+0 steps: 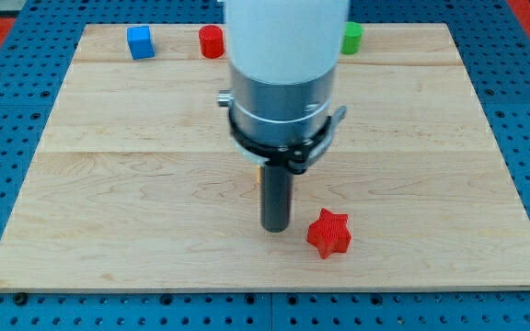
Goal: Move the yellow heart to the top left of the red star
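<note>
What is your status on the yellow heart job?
My tip just left of red star. Yellow heart hidden; only a sliver behind the rod. Nothing blocking.

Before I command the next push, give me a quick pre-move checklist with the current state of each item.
1. Red star-shaped block located: ok, near the view's bottom, right of centre.
2. My tip located: ok, just to the view's left of the red star, a small gap showing.
3. Yellow heart located: cannot tell; only a thin orange-yellow sliver shows beside the rod, the rest hidden by the arm.
4. Tip-to-heart contact: cannot tell, hidden.
5. Blue cube, red cylinder and green block out of the way: ok, all along the view's top edge.
6. Blocks on the wooden board: ok for those visible.
</note>
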Controlling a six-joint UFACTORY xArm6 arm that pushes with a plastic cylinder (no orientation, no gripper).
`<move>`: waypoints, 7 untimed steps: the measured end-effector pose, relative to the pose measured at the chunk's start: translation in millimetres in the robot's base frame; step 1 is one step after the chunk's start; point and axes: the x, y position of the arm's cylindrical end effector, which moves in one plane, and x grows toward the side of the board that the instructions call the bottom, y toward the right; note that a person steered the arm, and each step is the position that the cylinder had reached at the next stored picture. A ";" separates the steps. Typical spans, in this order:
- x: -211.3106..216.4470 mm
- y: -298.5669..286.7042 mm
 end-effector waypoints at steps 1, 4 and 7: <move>23.3 20.7; 0.8 110.4; -75.2 -17.5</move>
